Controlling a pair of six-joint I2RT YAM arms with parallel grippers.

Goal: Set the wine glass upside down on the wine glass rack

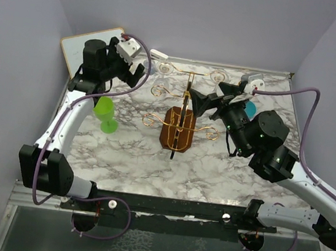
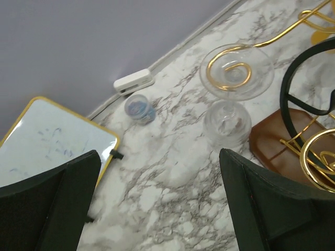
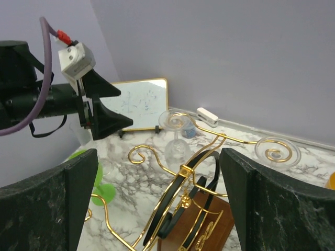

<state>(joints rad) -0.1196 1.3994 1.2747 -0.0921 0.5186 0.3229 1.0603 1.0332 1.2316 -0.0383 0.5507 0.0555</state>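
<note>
Wine glass (image 2: 226, 124) (image 1: 151, 67) (image 3: 177, 141): clear, hanging upside down. Its foot rests in the far-left scroll of the wine glass rack (image 1: 180, 124) (image 2: 272, 141) (image 3: 201, 219), bowl downward above the tabletop (image 1: 133, 158) (image 2: 172, 178).

Wine glass rack: gold wire arms with curled ends on a central post, set on a brown wooden base. It stands at the middle of the marbled tabletop, between the 2 arms.

Left tool (image 1: 132, 71) (image 2: 159, 157) (image 3: 112, 110): fingers spread wide, pinching nothing. It hovers at the far left, near the hung glass but apart from it.

Right tool (image 1: 196, 100) (image 3: 157, 154): fingers spread wide, pinching nothing. It sits just right of the rack's post, pointing left at it.

Green glass (image 1: 104, 114) (image 3: 97, 178): 1 item, upright on the tabletop, left of the rack.

Whiteboard (image 1: 80, 43) (image 2: 47, 141) (image 3: 141, 102): yellow-framed, leaning in the far-left corner.

White oblong item (image 1: 159, 54) (image 2: 133, 81) (image 3: 208, 116): lies at the far edge against the wall; its kind is unclear.

Small blue-topped jar (image 2: 138, 108) (image 3: 189, 132): 1 item, on the tabletop just near of the white item.
</note>
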